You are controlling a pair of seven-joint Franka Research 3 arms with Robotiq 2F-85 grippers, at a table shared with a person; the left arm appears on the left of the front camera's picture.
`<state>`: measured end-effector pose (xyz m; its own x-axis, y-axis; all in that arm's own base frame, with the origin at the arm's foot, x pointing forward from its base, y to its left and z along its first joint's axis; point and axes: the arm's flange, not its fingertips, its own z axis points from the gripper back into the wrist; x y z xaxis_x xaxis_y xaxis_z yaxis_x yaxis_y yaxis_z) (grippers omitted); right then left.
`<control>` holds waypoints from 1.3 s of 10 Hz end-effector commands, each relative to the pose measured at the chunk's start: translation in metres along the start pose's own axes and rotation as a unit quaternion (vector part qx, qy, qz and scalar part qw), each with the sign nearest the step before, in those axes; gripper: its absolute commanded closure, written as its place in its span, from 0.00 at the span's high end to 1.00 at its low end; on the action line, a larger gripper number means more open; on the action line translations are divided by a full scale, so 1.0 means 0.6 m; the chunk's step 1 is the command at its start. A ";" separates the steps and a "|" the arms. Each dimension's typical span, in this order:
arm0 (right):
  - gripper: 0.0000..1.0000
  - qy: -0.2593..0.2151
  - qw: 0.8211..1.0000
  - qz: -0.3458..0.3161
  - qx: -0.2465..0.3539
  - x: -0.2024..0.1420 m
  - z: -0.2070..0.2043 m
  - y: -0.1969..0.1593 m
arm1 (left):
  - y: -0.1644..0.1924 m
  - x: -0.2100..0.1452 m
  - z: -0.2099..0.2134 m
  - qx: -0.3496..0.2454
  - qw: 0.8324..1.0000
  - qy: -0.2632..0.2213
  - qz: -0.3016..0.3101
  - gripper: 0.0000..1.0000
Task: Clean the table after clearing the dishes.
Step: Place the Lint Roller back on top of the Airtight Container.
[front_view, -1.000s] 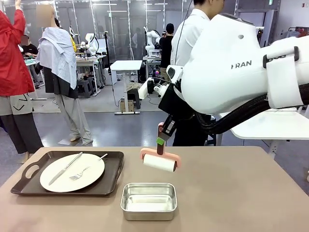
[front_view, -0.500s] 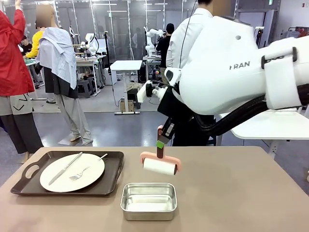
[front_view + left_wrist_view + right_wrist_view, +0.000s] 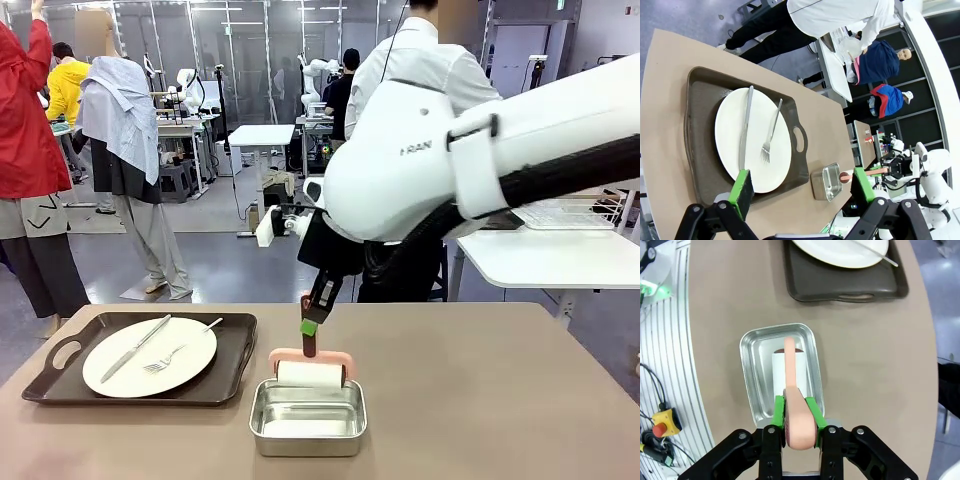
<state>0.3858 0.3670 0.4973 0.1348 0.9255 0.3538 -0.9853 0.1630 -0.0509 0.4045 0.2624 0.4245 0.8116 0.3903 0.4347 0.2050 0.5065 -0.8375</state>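
Pink roller (image 3: 310, 374), clamped in right jaws, hangs just above pan rim (image 3: 307, 445); left jaws wide.

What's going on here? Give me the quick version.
The right claw is shut on the pink handle of a lint roller, holding its white roll just above the steel pan near the middle of the table. The left claw is open, hovering beside the tray that carries a white plate with a knife and fork. A person stands at the far side.

Matt brown table (image 3: 480, 400), shiny steel pan (image 3: 307, 441), glossy white plate (image 3: 110, 350)
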 end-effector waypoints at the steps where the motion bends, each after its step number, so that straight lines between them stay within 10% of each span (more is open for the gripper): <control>1: 0.22 -0.001 0.999 0.025 0.047 0.012 -0.017 -0.043 | -0.001 -0.001 0.006 -0.006 1.000 0.000 -0.005 1.00; 13: 0.22 0.040 0.994 -0.018 0.097 0.005 -0.139 -0.132 | -0.001 -0.001 0.006 -0.006 1.000 0.000 -0.005 1.00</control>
<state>0.4671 0.3830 0.4236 0.1462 0.9507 0.2734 -0.9849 0.1140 0.1303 0.4044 0.2626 0.4245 0.8116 0.3905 0.4345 0.2047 0.5065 -0.8376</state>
